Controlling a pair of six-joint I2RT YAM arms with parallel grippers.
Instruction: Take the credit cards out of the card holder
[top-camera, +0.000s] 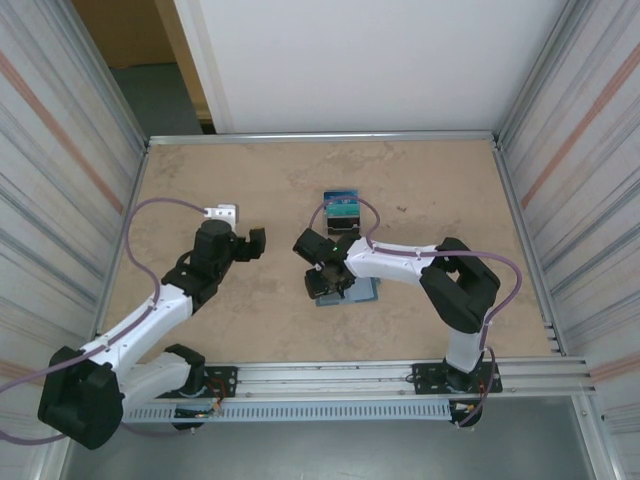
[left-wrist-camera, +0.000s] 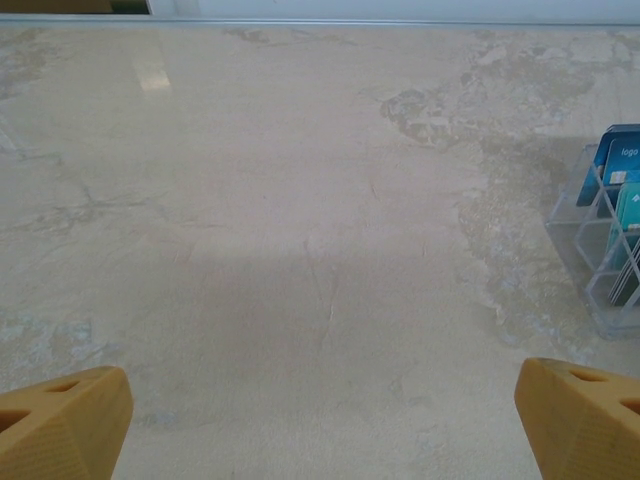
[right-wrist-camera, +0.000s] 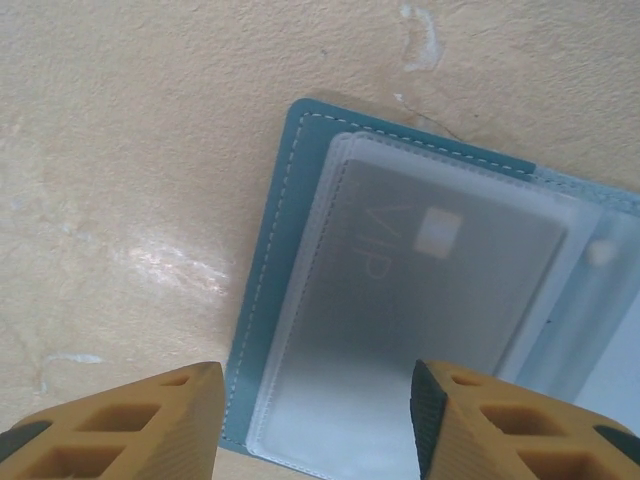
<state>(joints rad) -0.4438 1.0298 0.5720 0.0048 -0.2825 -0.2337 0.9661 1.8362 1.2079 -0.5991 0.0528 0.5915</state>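
The right claw (right-wrist-camera: 315, 425) stands part open above the counter (right-wrist-camera: 120, 150), holding nothing. The near edge of the card holder (right-wrist-camera: 262, 300) shows in the gap between its jaws.

Reference relation: the card holder lies open and flat, directly beneath and ahead of this claw. A grey credit card (right-wrist-camera: 430, 290) marked VIP sits inside a clear sleeve on the near leaf. Its long axis appears to run away from the claw, roughly parallel to the stitched teal border. The view cuts off the card's near end, so treat this as likely rather than confirmed. On that reading, the jaws close across the card's short side. Which edge of the sleeve is open cannot be determined.

The left claw (left-wrist-camera: 320, 430) is fully spread and empty, well apart from the card holder on its right. A clear stand (left-wrist-camera: 600, 250) with blue cards (left-wrist-camera: 612, 160) lies ahead to its right. The right arm is the nearer one for the next extraction.
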